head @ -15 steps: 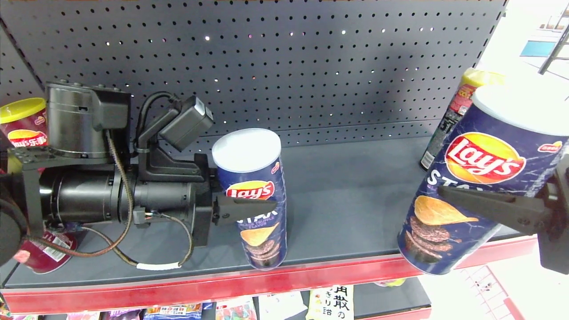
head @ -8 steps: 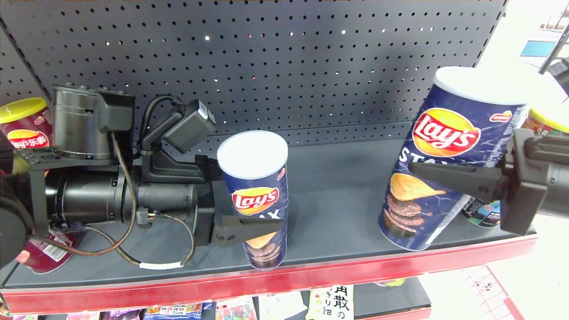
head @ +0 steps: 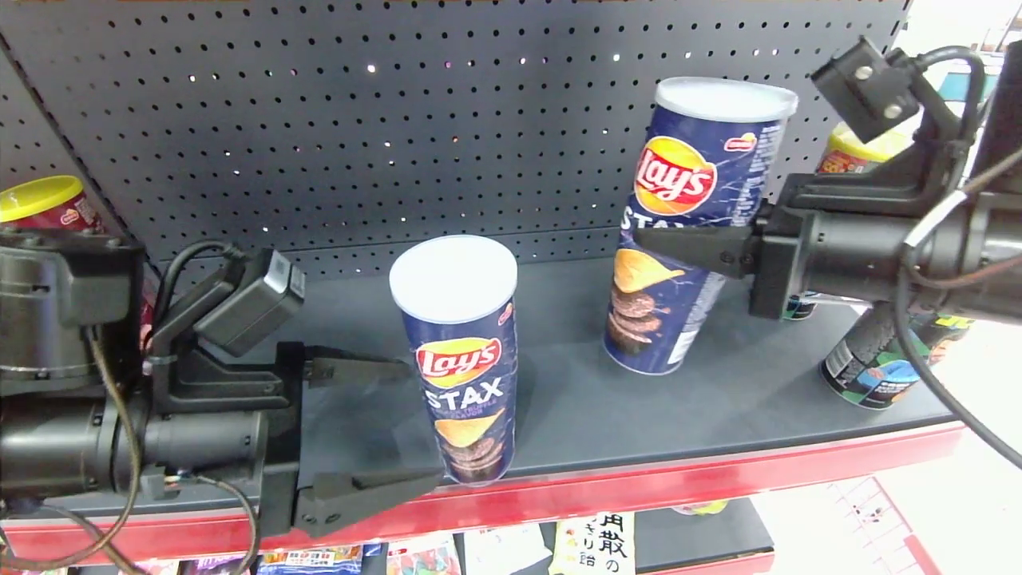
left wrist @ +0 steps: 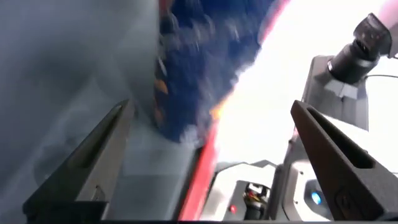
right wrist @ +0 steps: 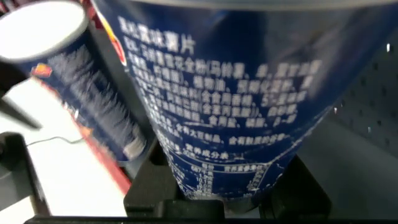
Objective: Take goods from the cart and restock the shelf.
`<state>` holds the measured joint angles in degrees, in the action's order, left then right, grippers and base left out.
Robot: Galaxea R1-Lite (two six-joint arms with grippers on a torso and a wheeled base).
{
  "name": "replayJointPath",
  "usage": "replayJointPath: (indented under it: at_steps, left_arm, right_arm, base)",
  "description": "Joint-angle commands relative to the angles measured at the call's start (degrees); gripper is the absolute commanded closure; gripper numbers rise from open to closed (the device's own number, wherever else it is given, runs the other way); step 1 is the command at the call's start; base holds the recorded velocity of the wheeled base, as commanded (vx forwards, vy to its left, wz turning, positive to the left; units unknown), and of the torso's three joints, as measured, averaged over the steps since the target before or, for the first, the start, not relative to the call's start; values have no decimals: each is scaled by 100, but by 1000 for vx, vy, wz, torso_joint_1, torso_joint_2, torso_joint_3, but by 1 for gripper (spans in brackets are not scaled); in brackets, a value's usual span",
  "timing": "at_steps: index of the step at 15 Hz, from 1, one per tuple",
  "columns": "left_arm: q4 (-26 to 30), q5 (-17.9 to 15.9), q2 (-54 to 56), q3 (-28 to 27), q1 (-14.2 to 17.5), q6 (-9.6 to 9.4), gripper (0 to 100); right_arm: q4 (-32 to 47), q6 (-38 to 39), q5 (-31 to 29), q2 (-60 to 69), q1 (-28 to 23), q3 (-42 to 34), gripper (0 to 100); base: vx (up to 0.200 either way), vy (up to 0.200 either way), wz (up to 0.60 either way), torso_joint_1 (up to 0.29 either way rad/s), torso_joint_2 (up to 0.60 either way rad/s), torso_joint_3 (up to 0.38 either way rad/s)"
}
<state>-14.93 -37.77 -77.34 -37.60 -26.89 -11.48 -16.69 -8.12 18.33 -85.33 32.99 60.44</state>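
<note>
Chip can (head: 707, 152) tilts clamped in right claw (head: 679, 235); left claw (head: 421, 423) gapes beside standing can (head: 463, 351).

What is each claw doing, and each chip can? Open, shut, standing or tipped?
Left claw: open, gripping nothing.
Front blue can: upright on the shelf, lid on, free.
Back blue can: tilted, lid on, held.
Right claw: shut on the back blue can.
Yellow-lid can: upright, lid on, at the back left.
</note>
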Motion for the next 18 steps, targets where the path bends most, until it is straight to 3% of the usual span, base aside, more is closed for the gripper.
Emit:
replayJointPath:
  at_steps: [1, 3, 7, 9, 13, 18]
  left_arm:
    - [17, 24, 720, 613, 290, 15, 0]
    - [17, 59, 940, 789, 562, 67, 0]
    - [34, 358, 1634, 1000, 720, 762, 0]
    - [34, 551, 1660, 1000, 712, 806, 0]
    - [34, 604, 1704, 1000, 720, 806, 0]
    - [34, 604, 1696, 1000, 712, 806, 0]
  right_arm:
    - [-546, 3, 12, -950, 85, 407, 100]
    - [-564, 3, 30, -1222, 103, 662, 100]
    - [-555, -5, 417, -1794, 226, 1163, 100]
    - [-555, -5, 425, -2022, 243, 1365, 100]
    - [-555, -5, 434, -2383, 340, 1822, 100]
    - [-555, -5, 434, -2497, 419, 1848, 100]
  base:
    - [0, 0, 0, 0, 0, 0]
    - [0, 0, 0, 0, 0, 0]
    - [0, 0, 0, 0, 0, 0]
    - [0, 0, 0, 0, 0, 0]
    - [0, 0, 0, 0, 0, 0]
    - [0, 0, 0, 0, 0, 0]
